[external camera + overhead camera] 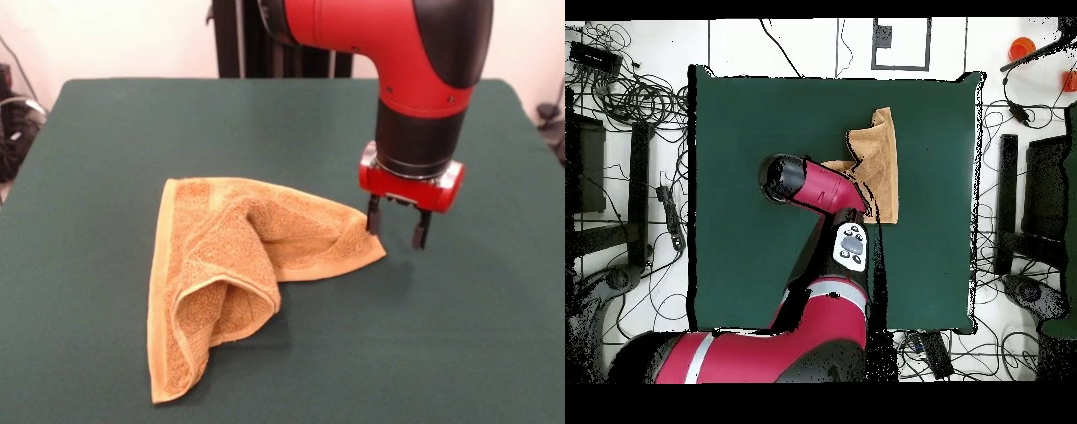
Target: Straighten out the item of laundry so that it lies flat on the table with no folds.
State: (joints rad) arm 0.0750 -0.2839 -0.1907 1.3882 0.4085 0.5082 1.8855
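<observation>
Hovering just beside the towel [238, 265]'s pointed corner, the gripper [398, 228] hangs with fingers spread, holding nothing. The towel lies crumpled and folded on the table [106, 141]. Risk: pinching both layers there would drag the fold along.

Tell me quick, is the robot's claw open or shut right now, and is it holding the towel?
End effector: open, holding nothing; it hangs just beside the towel's corner.
</observation>
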